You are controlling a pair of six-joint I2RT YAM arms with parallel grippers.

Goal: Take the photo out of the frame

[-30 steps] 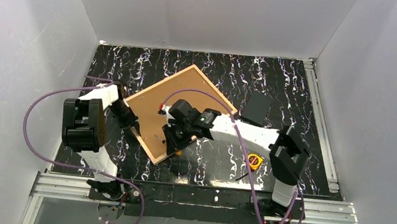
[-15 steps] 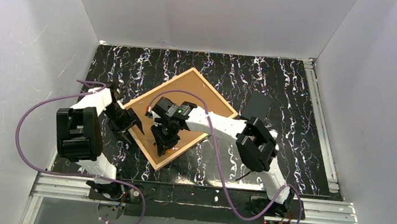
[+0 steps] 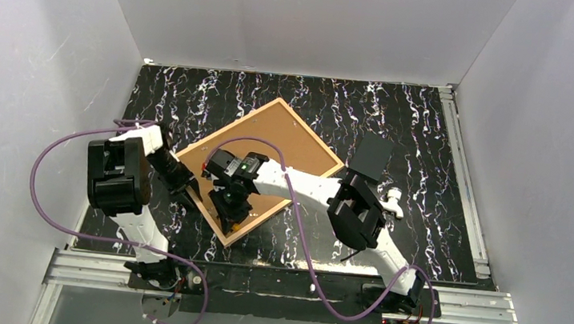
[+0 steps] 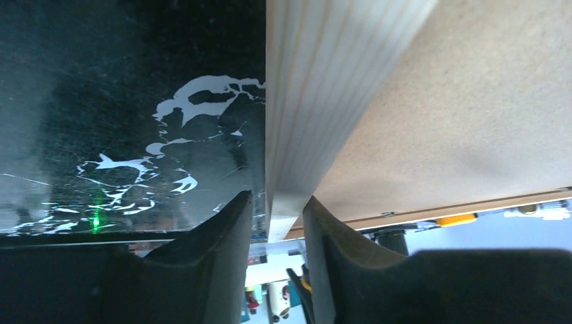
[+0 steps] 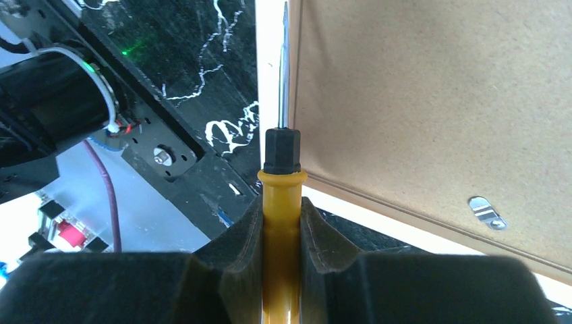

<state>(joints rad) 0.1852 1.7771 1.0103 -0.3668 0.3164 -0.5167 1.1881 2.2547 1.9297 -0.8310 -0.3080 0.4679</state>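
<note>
Treat the photo [image 3: 290,142] as a light, stiff sheet. Only its brown board backing shows, because the print side lies face down. It sits inside the frame [image 3: 312,132], which lies flat near the middle of the table [image 3: 417,119], turned cornerwise like a diamond.

The frame is made of thin light-orange wood strips. It is probably light and rigid, and likely to skate on the glossy marbled top if you lever against it unbraced. Hold the frame by its rim, not the board. Lift the board at an edge — its flat face gives nothing to pinch, and a bent corner would probably crease the print.

Your left gripper [image 4: 278,202] straddles the frame's left edge strip with a finger on each side. A sliver of gap shows beside one finger, so you cannot tell whether it is clamped.

Your right gripper [image 5: 280,212] is clenched on a yellow-handled screwdriver [image 5: 280,145], with the blade laid along the seam between strip and board. A small metal turn-clip [image 5: 487,211] sits near the board's edge — whether it pins the board, you cannot tell.
</note>
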